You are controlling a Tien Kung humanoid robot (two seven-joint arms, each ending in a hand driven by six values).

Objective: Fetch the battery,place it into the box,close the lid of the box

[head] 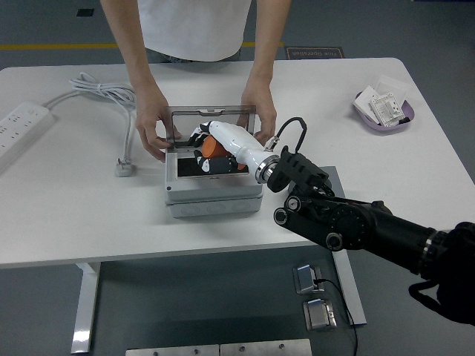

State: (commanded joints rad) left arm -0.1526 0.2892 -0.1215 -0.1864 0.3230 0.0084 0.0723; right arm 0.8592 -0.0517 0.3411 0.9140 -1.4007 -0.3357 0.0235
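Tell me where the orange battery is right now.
In the head view, the orange battery sits at table centre in the robot's white right hand, over the open grey box whose lid a person holds.

One high head camera looks forward and down over the white table [74,215].
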